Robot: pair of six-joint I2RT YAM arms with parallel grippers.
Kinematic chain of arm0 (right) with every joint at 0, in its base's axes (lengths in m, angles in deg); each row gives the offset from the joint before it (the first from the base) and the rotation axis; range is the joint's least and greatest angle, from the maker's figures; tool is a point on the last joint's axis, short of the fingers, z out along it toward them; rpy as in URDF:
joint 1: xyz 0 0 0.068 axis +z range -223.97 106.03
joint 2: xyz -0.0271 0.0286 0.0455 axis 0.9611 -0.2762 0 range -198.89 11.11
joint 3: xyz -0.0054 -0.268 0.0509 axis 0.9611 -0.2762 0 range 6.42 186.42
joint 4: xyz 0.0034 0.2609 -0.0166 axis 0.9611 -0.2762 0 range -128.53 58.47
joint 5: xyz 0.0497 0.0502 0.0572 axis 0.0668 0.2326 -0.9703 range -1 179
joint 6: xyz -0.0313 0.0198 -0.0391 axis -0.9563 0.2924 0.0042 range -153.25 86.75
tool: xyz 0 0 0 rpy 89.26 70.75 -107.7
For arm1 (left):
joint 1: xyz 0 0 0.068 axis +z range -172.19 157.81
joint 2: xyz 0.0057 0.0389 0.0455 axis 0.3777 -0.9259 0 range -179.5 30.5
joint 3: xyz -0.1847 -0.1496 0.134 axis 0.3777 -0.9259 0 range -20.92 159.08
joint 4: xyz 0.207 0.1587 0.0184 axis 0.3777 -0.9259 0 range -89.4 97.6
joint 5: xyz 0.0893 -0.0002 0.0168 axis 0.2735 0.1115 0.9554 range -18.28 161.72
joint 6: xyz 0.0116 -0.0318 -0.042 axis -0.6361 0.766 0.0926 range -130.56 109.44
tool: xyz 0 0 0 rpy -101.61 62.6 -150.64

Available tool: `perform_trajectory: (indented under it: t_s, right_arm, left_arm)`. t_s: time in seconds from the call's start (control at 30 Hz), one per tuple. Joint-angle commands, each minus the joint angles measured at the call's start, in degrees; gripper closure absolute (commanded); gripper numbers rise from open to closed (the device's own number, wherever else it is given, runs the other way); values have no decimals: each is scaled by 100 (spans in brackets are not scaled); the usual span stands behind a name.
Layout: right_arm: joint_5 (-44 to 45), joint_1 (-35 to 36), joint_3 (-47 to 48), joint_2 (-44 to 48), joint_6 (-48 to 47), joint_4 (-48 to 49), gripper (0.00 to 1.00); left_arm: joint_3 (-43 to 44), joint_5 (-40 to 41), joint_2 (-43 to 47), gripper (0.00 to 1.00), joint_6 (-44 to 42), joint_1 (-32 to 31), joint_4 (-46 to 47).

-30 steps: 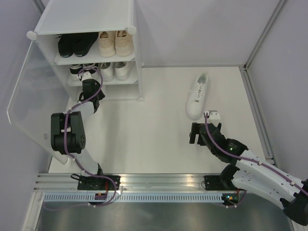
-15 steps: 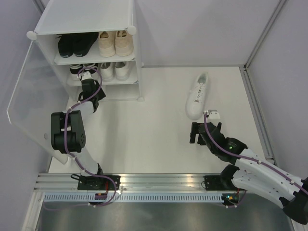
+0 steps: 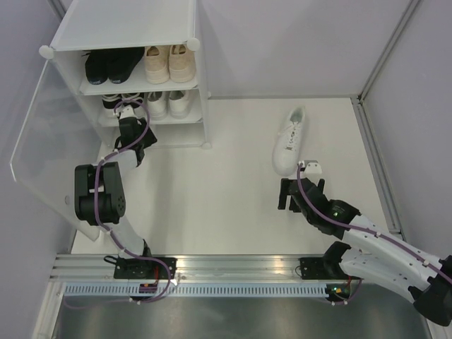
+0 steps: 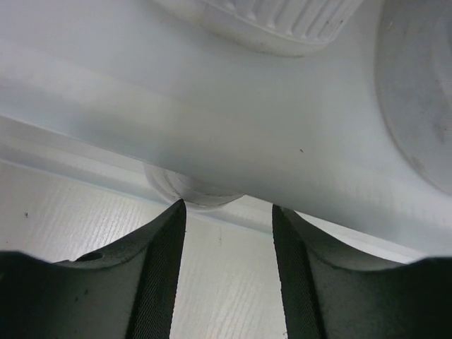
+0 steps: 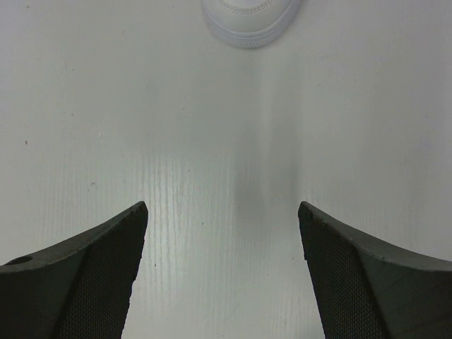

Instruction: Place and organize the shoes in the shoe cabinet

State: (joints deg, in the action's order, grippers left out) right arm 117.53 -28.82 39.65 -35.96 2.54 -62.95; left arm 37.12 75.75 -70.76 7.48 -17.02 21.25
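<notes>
White and light-looking, the lone sneaker point(image 3: 290, 141) is lying at twelve o'clock from the right gripper point(image 5: 222, 210), which is gaping wide and empty. Its upper is probably soft, so pinching the firmer midfoot sides seems surest. The left gripper point(image 4: 227, 209) is standing partly parted and empty at the shoe cabinet point(image 3: 127, 25).

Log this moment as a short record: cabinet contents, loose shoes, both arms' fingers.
cabinet: door open
upper shelf: black pair, beige pair
shelf below: white pair, black-and-white pair partly hidden
outside: one white sneaker on the table
left fingers: apart, nothing between, at the cabinet's lowest tier
right fingers: apart, empty, just short of the white sneaker
</notes>
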Motion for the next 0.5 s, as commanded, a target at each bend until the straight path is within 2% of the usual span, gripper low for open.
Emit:
perform_trajectory:
  t_s: [0.0, 0.1, 0.17, 0.2, 0.27, 0.4, 0.47]
  right_arm:
    - [231, -15, 403, -118, 33, -13, 9]
    - [512, -23, 762, -372, -2, -118, 8]
    - [792, -23, 1156, -565, -37, -206, 9]
    - [890, -23, 1307, -801, -72, -329, 8]
    - [1048, -102, 1771, -1075, -72, -470, 8]
    - [1277, -330, 2511, -1866, -90, -830, 7]
    - [1251, -611, 2914, -2217, -99, -901, 6]
  left_arm:
    - [-291, -201, 535, 41, 278, 28, 560]
    - [-696, -183, 1210, 35, 779, 28, 114]
    - [-742, -253, 1572, 34, 964, 28, -352]
    - [-707, -297, 1921, 34, 973, 11, -972]
    - [-654, -185, 2257, 34, 947, 19, -1642]
    - [-548, -25, 3224, 15, 754, 28, -3162]
    - [-505, -25, 3743, 8, 692, 19, -3534]
